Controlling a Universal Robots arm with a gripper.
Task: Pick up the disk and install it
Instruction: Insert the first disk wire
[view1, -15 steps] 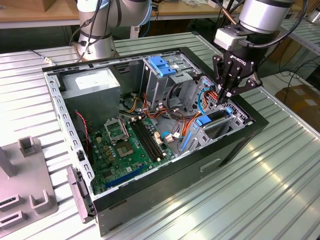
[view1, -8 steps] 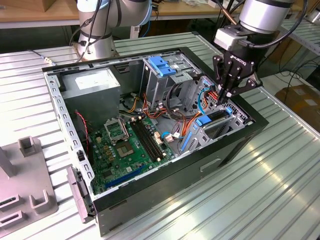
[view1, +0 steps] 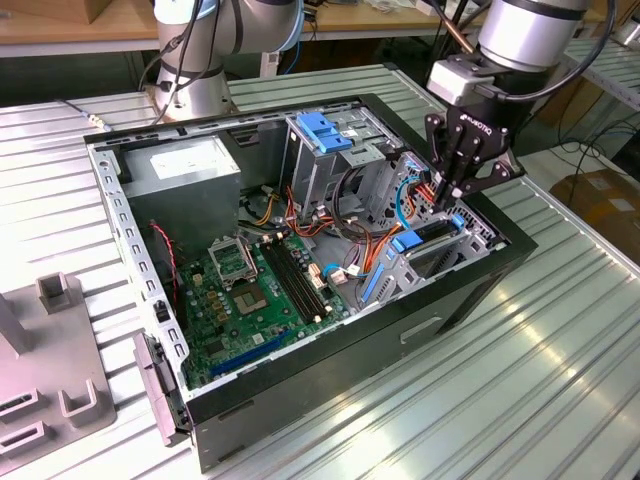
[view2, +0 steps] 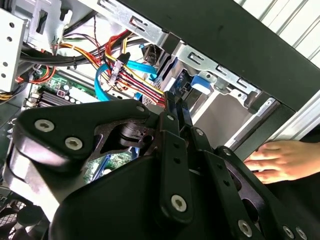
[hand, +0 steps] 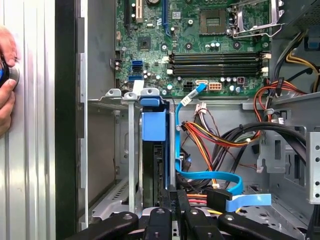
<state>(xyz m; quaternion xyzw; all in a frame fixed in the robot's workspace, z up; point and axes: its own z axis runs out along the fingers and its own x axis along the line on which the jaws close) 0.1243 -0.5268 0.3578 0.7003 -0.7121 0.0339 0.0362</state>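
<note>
At the exterior view's left, grey fixture blocks (view1: 60, 385) sit on the slatted table (view1: 560, 380), clear of the work. Next comes the open case (view1: 300, 280), lying on its side so the arm can reach in from above. Inside it, from left to right, are the grey box (view1: 190, 170) with a white sticker, the green board (view1: 250, 300), and the tall cage (view1: 325, 150) with its blue handle.

At the case's right end the gripper (view1: 445, 198) reaches down among the cables (view1: 370, 250). The disk (view1: 430, 245) stands on edge directly below it, its blue frame showing, sunk into a metal bay (view1: 400, 275); I judge it is being seated, since it already sits between the bay's rails. In the first wrist view the disk (hand: 153, 150) runs straight out from the fingers (hand: 170, 200), which lie close together about its near end, so they seem to be clamped on it, though the contact itself is hidden behind the linkage. A blue ribbon (hand: 210, 177) curls just beside it, apart from the frame.

The disk's label cannot be made out, and how deep it sits is hard to judge. A person's hand (view2: 280, 160) rests on the table outside the case wall (view2: 225, 40), probably steadying it; its purpose is unclear.
</note>
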